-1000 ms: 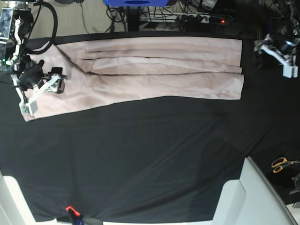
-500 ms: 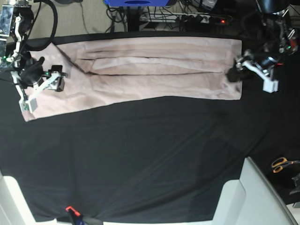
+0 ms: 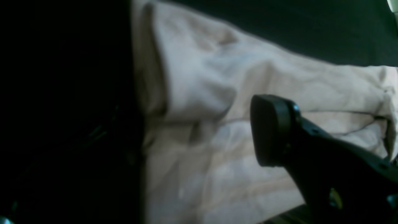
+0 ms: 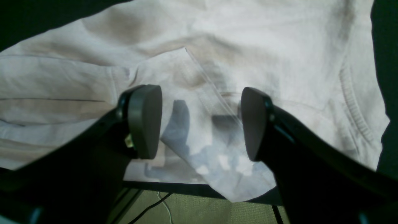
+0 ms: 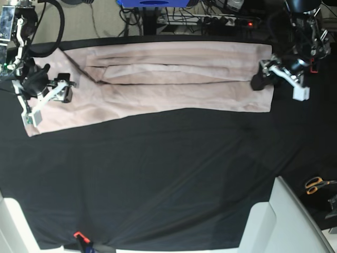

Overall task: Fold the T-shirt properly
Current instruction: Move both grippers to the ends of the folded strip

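Here, soft creased T-shirt (image 5: 168, 79) lies as long folded band.

Black table cloth (image 5: 174, 174); orange-handled scissors (image 5: 317, 184) at right; cables, possibly power strip (image 5: 226, 21), behind.

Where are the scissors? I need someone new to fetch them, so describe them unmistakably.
Start at the black table cloth and follow it to the base view's right edge, well below the pink T-shirt. Beyond the white panel lie the scissors. Their orange handles set them apart from the dark clutter around them.
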Controlling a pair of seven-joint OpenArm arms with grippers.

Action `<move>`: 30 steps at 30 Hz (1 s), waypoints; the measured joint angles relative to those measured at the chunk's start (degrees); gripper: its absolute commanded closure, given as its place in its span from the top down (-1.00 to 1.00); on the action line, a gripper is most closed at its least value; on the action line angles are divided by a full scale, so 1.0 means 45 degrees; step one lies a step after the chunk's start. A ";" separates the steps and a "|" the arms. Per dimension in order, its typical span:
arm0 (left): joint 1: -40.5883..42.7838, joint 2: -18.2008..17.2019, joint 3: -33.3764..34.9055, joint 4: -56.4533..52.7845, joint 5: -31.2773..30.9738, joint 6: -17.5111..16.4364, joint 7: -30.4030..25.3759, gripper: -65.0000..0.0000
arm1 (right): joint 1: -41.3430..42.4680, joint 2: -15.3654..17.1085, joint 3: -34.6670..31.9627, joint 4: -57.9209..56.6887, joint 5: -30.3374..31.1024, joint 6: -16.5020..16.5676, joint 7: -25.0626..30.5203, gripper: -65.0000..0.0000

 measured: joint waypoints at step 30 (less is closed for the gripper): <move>-0.0005 0.0121 0.1098 0.0121 -0.0097 -0.0092 -0.0287 0.54 | -0.1263 -0.3434 0.6761 -0.1064 0.2147 -0.0034 0.0665 0.17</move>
